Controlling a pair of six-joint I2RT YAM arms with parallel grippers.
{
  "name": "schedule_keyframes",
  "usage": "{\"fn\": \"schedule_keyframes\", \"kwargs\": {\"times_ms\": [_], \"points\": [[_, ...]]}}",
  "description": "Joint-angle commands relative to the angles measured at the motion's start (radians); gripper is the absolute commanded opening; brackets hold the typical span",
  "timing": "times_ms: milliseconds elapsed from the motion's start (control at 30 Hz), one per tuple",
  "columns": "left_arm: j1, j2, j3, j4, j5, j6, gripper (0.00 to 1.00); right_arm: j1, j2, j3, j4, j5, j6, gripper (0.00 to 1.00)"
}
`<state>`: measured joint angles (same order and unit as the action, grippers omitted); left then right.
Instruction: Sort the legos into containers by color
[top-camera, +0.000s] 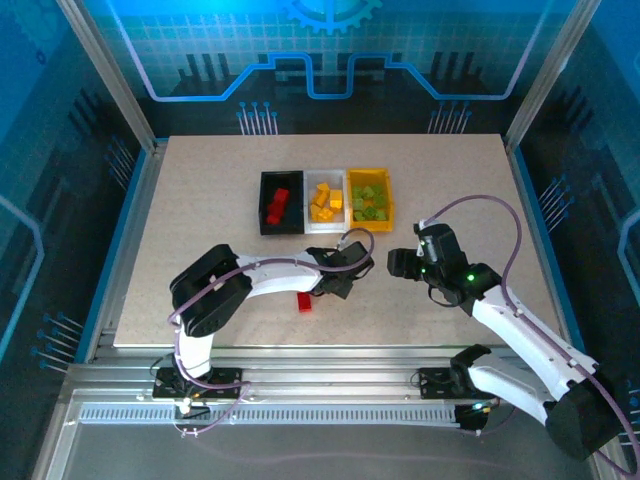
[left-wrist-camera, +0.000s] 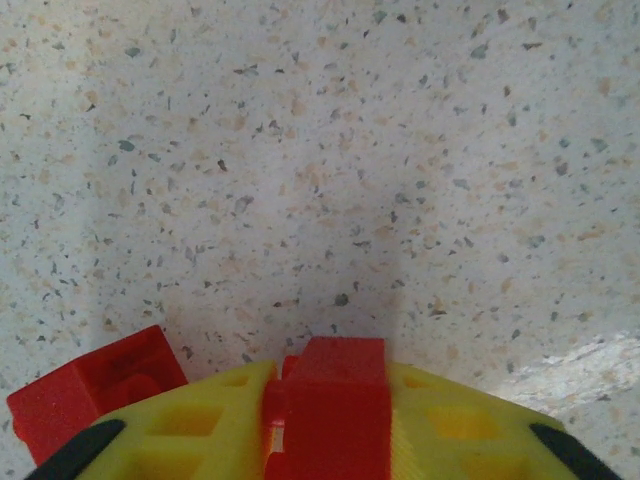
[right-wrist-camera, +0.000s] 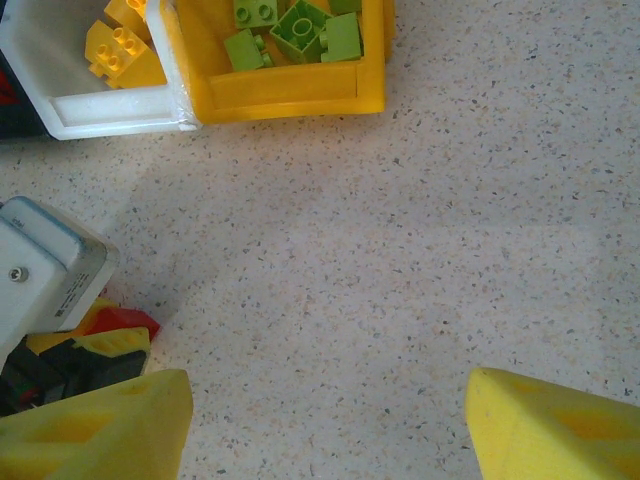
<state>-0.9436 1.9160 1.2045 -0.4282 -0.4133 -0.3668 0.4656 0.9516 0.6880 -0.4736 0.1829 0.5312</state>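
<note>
- Toward the far edge of the speckled pale counter (top-camera: 200, 200), about midway between its left and right edges, three small rectangular plastic bins stand side by side in a row: a black bin (top-camera: 281, 229) on the left, a white bin (top-camera: 325, 227) in the middle and a yellow-orange bin (top-camera: 370, 217) on the right.
- Glossy red bricks (top-camera: 279, 205) lie in the black bin, yellow-orange bricks (top-camera: 326, 200) in the white bin and lime green bricks (top-camera: 369, 203) in the yellow-orange bin.
- Near the middle of the counter, on the near side of the white bin, the left claw (left-wrist-camera: 330, 405) is closed on a small red plastic brick (left-wrist-camera: 338, 380), which is pinched between its yellow fingers (left-wrist-camera: 220, 410). Whether that brick touches the counter or is raised off it I cannot tell.
- A second loose red brick (top-camera: 304, 301) lies on the counter just beside the left claw, on the side towards the near edge.
- On the near side of the yellow-orange bin, the right claw (right-wrist-camera: 330, 405) hangs over bare counter. Its yellow fingers (right-wrist-camera: 110, 425) stand wide apart and hold nothing.
</note>
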Motion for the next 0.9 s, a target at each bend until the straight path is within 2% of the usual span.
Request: {"fn": "schedule_keyframes", "kwargs": {"times_ms": [0, 233, 467, 633, 867], "points": [[-0.006, -0.001, -0.024, -0.007, -0.003, -0.018, 0.27, 0.010, -0.012, 0.028, -0.022, 0.031, 0.000, 0.73], [0.026, -0.149, -0.039, -0.018, -0.004, -0.058, 0.24, 0.010, -0.015, 0.031, -0.019, 0.023, 0.003, 0.73], [0.238, -0.279, -0.022, -0.023, 0.001, -0.034, 0.24, 0.011, -0.007, 0.029, -0.009, 0.014, 0.006, 0.73], [0.373, -0.232, 0.053, 0.009, 0.014, -0.020, 0.24, 0.012, -0.010, 0.026, -0.008, 0.015, 0.005, 0.73], [0.487, -0.074, 0.247, -0.007, -0.001, -0.021, 0.24, 0.012, -0.018, 0.033, -0.026, 0.021, 0.002, 0.73]]}}
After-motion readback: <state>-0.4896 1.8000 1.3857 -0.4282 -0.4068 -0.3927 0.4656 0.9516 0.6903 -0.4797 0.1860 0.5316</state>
